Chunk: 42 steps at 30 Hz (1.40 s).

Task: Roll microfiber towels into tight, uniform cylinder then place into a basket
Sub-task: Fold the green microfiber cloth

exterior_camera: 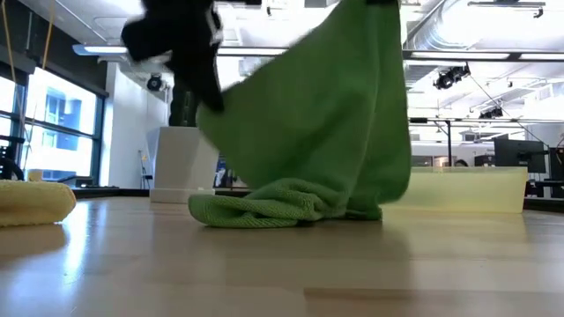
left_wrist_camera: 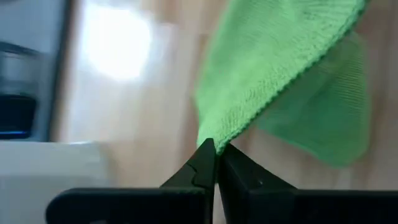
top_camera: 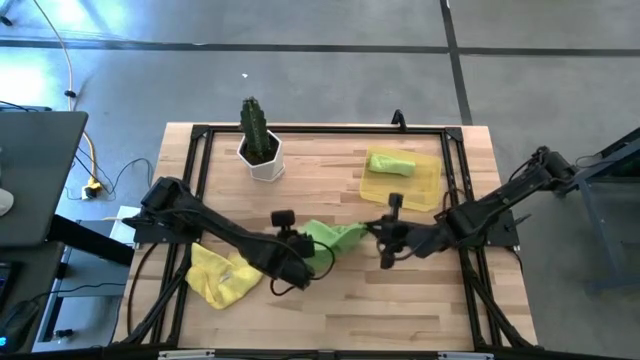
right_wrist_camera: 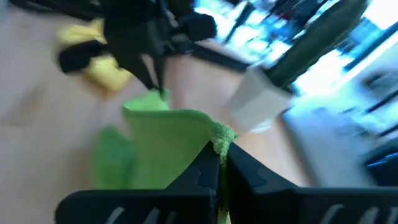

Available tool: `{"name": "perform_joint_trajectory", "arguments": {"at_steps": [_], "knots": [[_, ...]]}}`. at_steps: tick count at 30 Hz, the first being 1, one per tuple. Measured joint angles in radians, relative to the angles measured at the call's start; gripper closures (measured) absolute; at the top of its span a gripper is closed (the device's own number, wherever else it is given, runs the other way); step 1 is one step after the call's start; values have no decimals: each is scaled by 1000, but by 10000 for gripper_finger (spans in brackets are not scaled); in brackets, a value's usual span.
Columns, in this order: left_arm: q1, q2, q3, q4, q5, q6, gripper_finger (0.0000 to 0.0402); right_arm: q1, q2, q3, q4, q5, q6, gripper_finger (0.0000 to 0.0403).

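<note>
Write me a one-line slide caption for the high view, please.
Both grippers, left and right, pinch opposite corners of a green towel mid-table; another lies rolled in the basket.

Fuzzy looped-pile green microfiber towel (exterior_camera: 308,132), soft yellow cloth (top_camera: 222,275), pale, slightly glossy wood-plank table (top_camera: 400,310), translucent yellow plastic basket (top_camera: 428,185), matt black gripper fingers (left_wrist_camera: 205,165)

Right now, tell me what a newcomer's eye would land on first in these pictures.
First, the lime green towel at the table's middle, lifted between both arms: the left gripper is shut on one corner and the right gripper on another, its lower edge trailing on the wood. Next, the yellow basket toward the back right, already holding a rolled green towel. A crumpled yellow towel lies front left, and a potted cactus stands at the back.
</note>
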Motion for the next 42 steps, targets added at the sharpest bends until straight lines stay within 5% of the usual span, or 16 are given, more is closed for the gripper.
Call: {"name": "perform_joint_trajectory", "arguments": {"at_steps": [7, 17, 22, 26, 29, 32, 38, 42], "knots": [[9, 0, 305, -472, -156, -56, 401, -44, -115, 0, 57, 234, -316, 403], [50, -64, 532, -469, -357, 174, 401, -226, -243, 1, 172, 188, -379, 403], [95, -77, 579, -475, -342, 185, 401, -282, -251, 1, 135, -113, -293, 403], [100, -76, 584, -465, -19, 191, 401, -280, -251, 1, 71, -482, -133, 403], [87, -75, 584, -470, 108, 224, 401, -280, -256, 1, 48, -625, -126, 403], [74, -81, 584, -483, -10, 229, 401, -280, -269, 1, 87, -588, -177, 403], [93, -116, 586, -485, -446, 297, 401, -333, -263, 1, 184, -219, -457, 402], [130, -128, 585, -478, -561, 353, 401, -404, -239, 1, 255, -189, -561, 402]]}}
